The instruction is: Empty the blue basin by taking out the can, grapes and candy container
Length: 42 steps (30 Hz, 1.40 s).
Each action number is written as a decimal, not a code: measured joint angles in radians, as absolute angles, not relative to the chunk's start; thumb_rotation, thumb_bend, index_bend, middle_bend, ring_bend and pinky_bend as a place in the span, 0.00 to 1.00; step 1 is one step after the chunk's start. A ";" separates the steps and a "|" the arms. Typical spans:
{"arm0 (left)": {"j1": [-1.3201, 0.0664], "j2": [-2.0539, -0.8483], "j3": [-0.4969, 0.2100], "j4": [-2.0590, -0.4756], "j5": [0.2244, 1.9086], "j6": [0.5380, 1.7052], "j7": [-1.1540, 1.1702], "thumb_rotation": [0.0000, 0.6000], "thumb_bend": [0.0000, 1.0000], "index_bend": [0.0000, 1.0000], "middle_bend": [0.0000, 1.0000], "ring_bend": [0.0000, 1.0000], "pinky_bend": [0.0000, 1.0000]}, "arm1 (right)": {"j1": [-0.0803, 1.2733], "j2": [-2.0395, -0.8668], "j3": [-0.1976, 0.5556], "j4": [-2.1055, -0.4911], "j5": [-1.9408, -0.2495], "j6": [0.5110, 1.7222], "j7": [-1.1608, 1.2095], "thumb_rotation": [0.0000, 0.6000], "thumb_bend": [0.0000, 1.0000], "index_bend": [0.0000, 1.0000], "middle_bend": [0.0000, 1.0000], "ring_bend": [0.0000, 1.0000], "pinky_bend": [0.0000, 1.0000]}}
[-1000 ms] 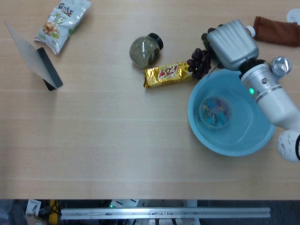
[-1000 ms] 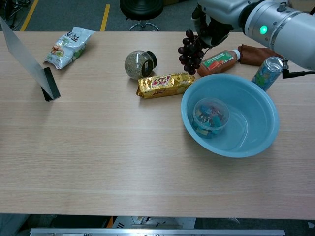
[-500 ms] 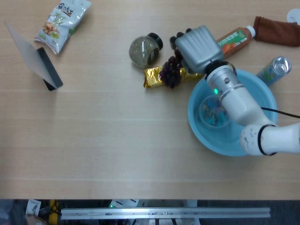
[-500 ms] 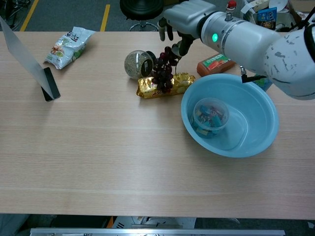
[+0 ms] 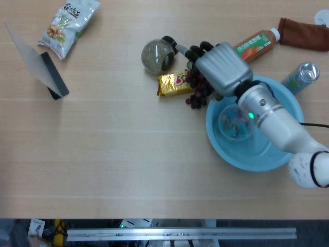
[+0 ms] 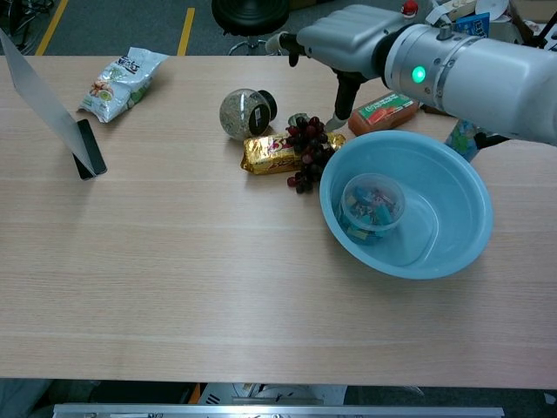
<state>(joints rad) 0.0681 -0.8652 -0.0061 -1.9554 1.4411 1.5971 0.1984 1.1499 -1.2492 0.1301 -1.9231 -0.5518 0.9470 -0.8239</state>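
Note:
The blue basin [image 5: 267, 150] [image 6: 446, 219] stands at the right of the table with the clear candy container [image 5: 235, 122] [image 6: 370, 206] inside it. The dark grapes [image 5: 198, 93] [image 6: 309, 153] lie on the table against the basin's left rim, partly over a gold snack packet. My right hand [image 5: 221, 64] [image 6: 341, 37] hovers just above them with fingers spread and nothing in it. The can [image 5: 300, 76] [image 6: 461, 138] stands upright on the table behind the basin at the right, partly hidden by my arm in the chest view. My left hand shows in neither view.
The gold snack packet [image 5: 172, 83] [image 6: 268, 153] and a round jar [image 5: 157, 54] [image 6: 239, 113] lie left of the hand. A red bottle [image 5: 254, 41] [image 6: 387, 109] and brown cloth [image 5: 303, 33] are behind the basin. A snack bag [image 5: 67, 25] and phone stand [image 5: 51, 74] sit far left.
My right hand carried the grapes left from behind the basin, set them down by the gold packet and the basin's rim, and let go with fingers spread.

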 measured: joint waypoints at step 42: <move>0.068 -0.868 0.006 -1.946 1.452 1.583 0.181 1.00 0.27 0.29 0.24 0.20 0.17 | 1.022 -1.277 -0.168 -1.943 -0.615 0.924 -0.871 1.00 0.00 0.00 0.05 0.09 0.36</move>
